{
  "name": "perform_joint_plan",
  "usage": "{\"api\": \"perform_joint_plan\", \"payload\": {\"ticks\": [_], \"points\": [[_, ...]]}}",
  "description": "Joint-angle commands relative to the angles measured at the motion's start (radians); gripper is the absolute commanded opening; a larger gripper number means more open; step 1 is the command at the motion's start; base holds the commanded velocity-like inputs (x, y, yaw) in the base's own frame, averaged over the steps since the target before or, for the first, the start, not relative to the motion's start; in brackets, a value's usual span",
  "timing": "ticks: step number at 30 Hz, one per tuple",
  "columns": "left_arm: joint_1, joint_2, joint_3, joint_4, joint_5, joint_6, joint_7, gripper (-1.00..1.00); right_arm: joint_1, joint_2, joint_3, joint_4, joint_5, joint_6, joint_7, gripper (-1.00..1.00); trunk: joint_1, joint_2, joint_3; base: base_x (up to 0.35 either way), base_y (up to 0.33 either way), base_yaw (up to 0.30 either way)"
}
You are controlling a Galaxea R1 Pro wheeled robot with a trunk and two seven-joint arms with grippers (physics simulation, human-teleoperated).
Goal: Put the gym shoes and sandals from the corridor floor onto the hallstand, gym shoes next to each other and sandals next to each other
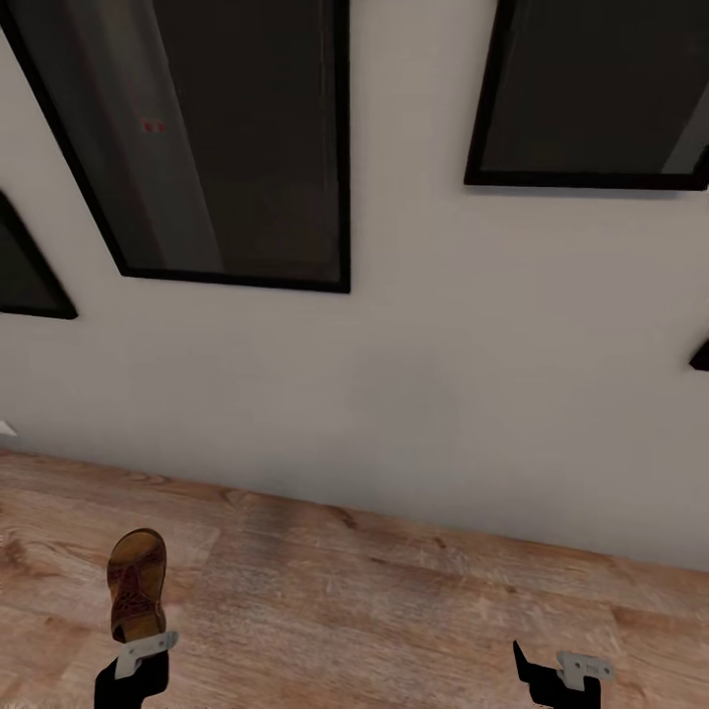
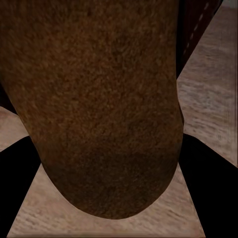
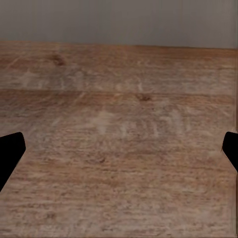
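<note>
Pointing toe-first toward the wall, sandal in left hand

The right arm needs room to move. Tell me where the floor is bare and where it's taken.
Bare corridor floor runs from the sandal across to the right gripper, bordered behind by the wall; the right wrist view shows bare planks ahead of that open gripper. The only crowded spot is at the left gripper, which holds the sandal.

A home corridor is indicated by black-framed pictures hung on an off-white wall above wood-plank flooring.
</note>
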Motion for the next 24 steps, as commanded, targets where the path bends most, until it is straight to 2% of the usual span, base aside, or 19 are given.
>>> {"api": "perform_joint_plan", "payload": {"ticks": [1, 11, 24], "points": [[-0.001, -0.002, 0.009, 0.000, -0.008, -0.005, -0.007, -1.00, 0.000, 0.000, 0.001, 0.001, -0.011, -0.002, 0.010, 1.00, 0.000, 0.000, 0.001, 0.000, -0.260, 0.170], [-0.001, -0.004, 0.010, 0.000, -0.007, -0.009, -0.006, -1.00, 0.000, 0.001, 0.001, 0.001, -0.011, -0.002, 0.010, 1.00, 0.000, 0.000, 0.013, -0.016, -0.269, 0.187], [-0.001, -0.003, 0.011, 0.000, -0.006, -0.010, -0.005, -1.00, 0.000, 0.003, 0.001, 0.001, -0.010, -0.001, 0.010, 1.00, 0.000, 0.000, 0.027, -0.231, -0.201, 0.210]]}}
